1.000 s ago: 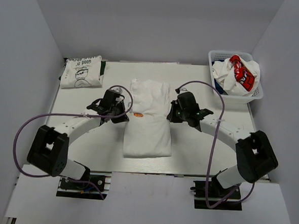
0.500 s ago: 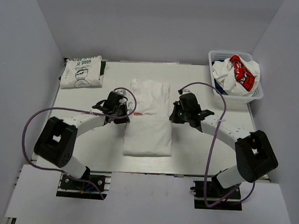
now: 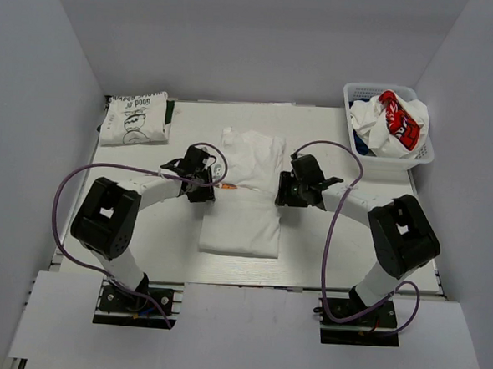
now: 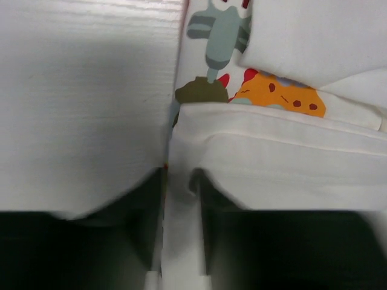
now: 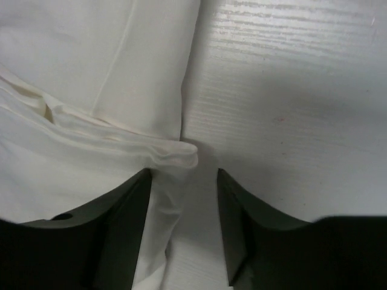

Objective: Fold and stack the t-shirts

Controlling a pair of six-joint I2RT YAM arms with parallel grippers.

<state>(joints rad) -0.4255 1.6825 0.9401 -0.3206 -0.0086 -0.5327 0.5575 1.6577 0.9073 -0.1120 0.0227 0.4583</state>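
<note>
Two grippers meet one white t-shirt (image 3: 238, 217) lying lengthwise in the middle of the table (image 3: 135, 228), with its near part folded up over the far part and the hem lying crosswise. The left gripper (image 3: 210, 186) sits low at the shirt's 9 o'clock edge, and the right gripper (image 3: 281, 192) sits at its 3 o'clock edge, level with that hem. In the left wrist view the dark fingers (image 4: 142, 241) stand close together with only a narrow slot between them. The doubled hem runs down into that slot and lies loose, and a cartoon print (image 4: 224, 36) shows just beyond it. In the right wrist view the fingers (image 5: 118, 229) stand well apart. The rolled edge of the shirt reaches into the gap, with bare table showing beside it, and nothing is clamped. At the table's 10 o'clock corner lies a folded tee (image 3: 134, 119) with a black line drawing. At 2 o'clock a white lattice basket (image 3: 398, 164) holds crumpled tees (image 3: 374, 119), one of them with a red patch.
</note>
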